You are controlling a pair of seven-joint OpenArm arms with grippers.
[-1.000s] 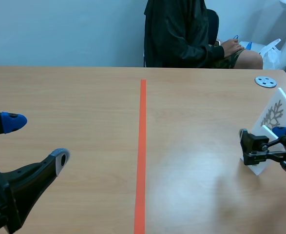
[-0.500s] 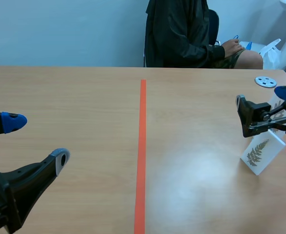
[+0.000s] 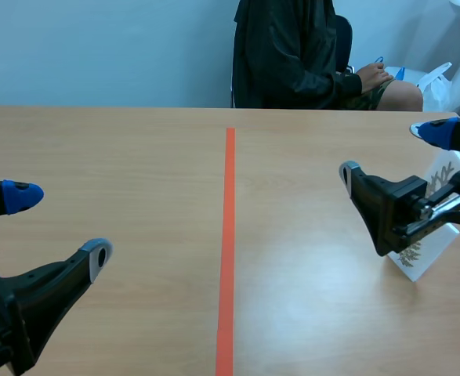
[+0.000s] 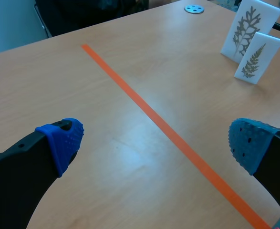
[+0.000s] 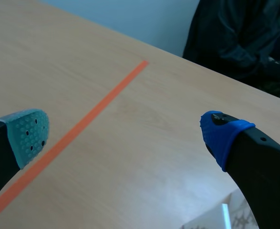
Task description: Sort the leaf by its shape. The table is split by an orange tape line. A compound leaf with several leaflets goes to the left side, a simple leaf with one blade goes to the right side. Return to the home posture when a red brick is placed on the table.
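- As I judge it, no sorting is done: both leaf cards stand at the right edge of the scene view, right of the orange tape line.
- The fern card is white and upright, printed with a feathery frond of many leaflets. I read it as compound, so it belongs on the left.
- The taller card just behind it shows a branching, lobed leaf.
- My right gripper hangs spread and empty in front of the cards. My left gripper is spread and empty at lower left.

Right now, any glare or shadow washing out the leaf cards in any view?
Scene view: pale sheen on the table right of the tape line, off the cards; the right gripper covers part of the fern card and tall card. Left wrist view: both evenly lit, no glare on them. Right wrist view: only a card corner shows.
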